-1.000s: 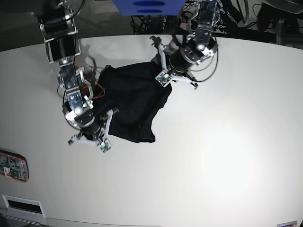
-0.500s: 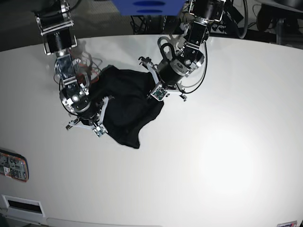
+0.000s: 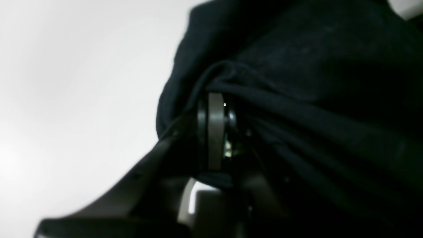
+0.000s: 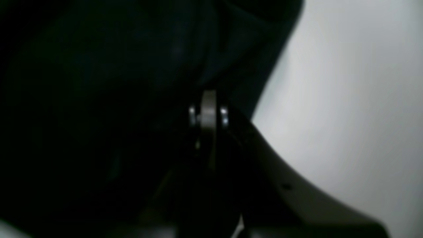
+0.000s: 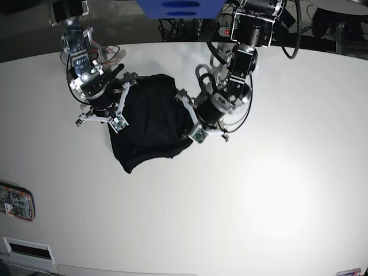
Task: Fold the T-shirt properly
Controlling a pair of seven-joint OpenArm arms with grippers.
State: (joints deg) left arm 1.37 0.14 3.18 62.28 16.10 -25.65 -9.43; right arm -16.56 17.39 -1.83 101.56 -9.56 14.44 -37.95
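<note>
**Still bunched, both grips on the cloth**

Clearly not folded yet. T-shirt [image 5: 146,123] lies as a rumpled dark heap on the far-left part of the table [image 5: 276,172], between the two arms, a fairly smooth panel and a clear lower edge showing. Left gripper [image 5: 192,118] pinches the heap's right edge, jaws together with fabric drawn taut between them, as the left wrist view shows: T-shirt [image 3: 314,82] wraps over the closed left gripper [image 3: 216,132] in tight ridges. Right gripper [image 5: 118,109] clamps the heap's left side; in the right wrist view the right gripper [image 4: 208,115] sits closed under dark T-shirt [image 4: 99,82], folds too dim to read in detail.

Done so far, judging by the lie of the cloth: both sides gathered and held. Left to do: spread flat, line up sleeves and hem, make the actual folds. Probably an early stage, more a repositioning or a shake-out than a fold.

Compared with a second ago: right arm pulled back toward the far edge, from low beside the heap's near-left corner to up beside its far-left side. Left arm swung down and inward, from the far-right corner to the middle of the right edge. Heap dragged along and reshaped, narrower now, with a tail pointing to the near left instead of a broad lower hem. Both grips closed throughout. Red object [image 5: 16,201] at the table's left edge unmoved.
</note>
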